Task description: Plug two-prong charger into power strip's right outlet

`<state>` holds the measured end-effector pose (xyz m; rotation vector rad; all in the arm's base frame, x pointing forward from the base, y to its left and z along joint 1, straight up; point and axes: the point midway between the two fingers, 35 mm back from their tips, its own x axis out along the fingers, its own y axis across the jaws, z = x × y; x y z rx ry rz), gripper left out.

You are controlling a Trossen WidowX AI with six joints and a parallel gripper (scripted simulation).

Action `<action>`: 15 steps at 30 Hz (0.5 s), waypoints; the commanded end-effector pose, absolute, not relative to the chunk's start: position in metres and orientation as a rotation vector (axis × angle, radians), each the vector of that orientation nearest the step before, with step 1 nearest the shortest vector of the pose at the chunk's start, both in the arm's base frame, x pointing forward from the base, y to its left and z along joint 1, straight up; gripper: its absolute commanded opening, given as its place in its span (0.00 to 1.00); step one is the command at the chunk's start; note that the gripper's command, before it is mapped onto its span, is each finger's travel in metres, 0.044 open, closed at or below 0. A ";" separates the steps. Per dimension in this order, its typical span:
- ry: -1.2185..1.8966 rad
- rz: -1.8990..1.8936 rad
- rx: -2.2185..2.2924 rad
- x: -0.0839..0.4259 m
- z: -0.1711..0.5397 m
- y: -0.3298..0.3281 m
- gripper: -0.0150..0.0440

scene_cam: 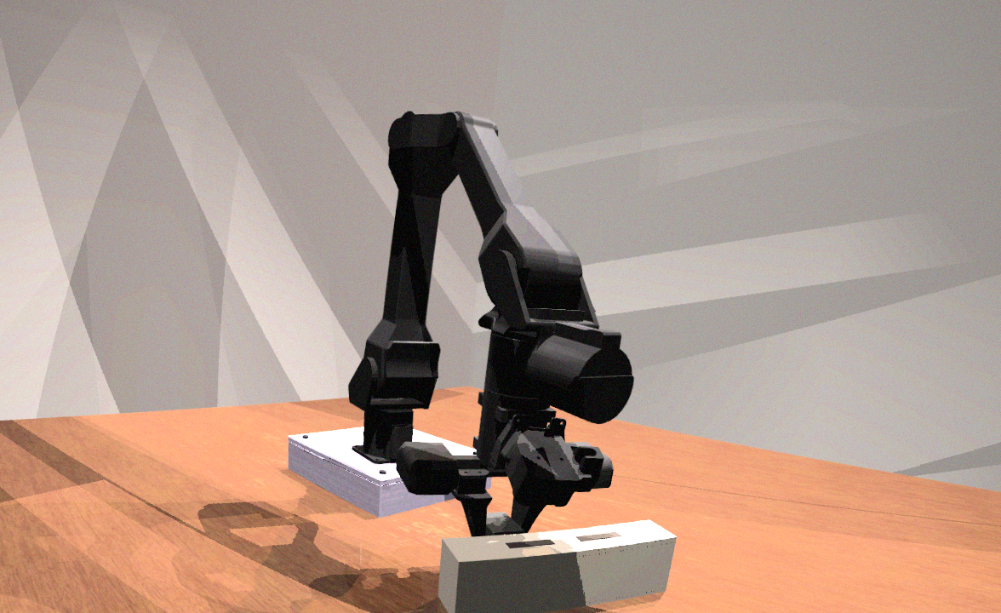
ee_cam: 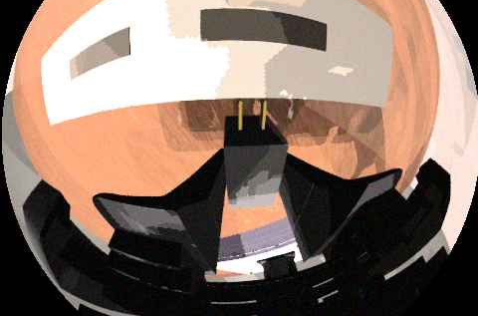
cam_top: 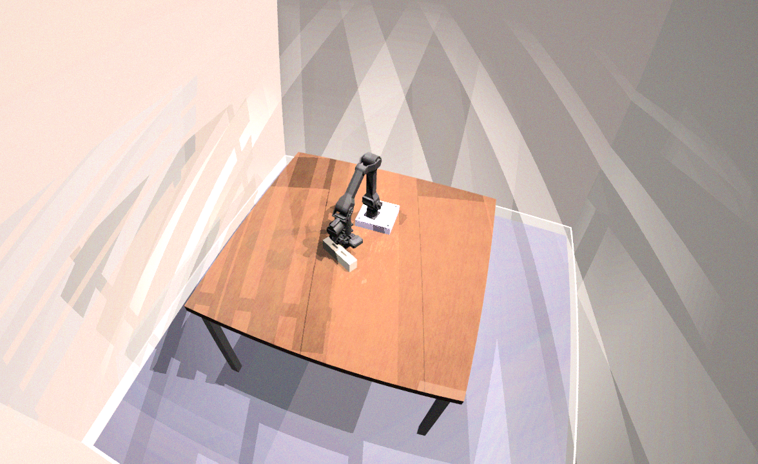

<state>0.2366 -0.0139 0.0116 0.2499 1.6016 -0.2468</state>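
My gripper point(scene_cam: 500, 525) point(ee_cam: 247, 153) is shut on the dark box-shaped charger point(scene_cam: 498, 520) point(ee_cam: 253, 168). Its two thin gold prongs point(ee_cam: 240, 116) point away from the fingers in the wrist view. The prong tips show at the near long edge of the power strip point(cam_top: 349, 264) point(scene_cam: 511, 583) point(ee_cam: 134, 89), outside both slots. The strip is a long whitish block with two dark slots on top. The right slot point(ee_cam: 264, 28) in the wrist view is straight ahead of the prongs, and the left slot point(ee_cam: 102, 52) is off to the side. The prongs' height above the strip is unclear.
The arm's base stands on a white block point(cam_top: 392, 212) point(scene_cam: 336, 488) behind the strip. The strip stands on the wooden table point(cam_top: 370, 323) point(scene_cam: 832, 533). Patchy shadows fall across the table and strip.
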 end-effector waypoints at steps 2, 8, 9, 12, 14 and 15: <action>1.603 -0.243 0.251 0.239 0.011 -0.014 0.25; 1.603 -0.243 0.251 0.240 0.011 -0.014 0.25; 1.603 -0.243 0.251 0.240 0.011 -0.014 0.25; 1.603 -0.243 0.251 0.240 0.011 -0.014 0.25; 1.603 -0.243 0.251 0.240 0.011 -0.014 0.25; 1.603 -0.243 0.251 0.241 0.011 -0.014 0.25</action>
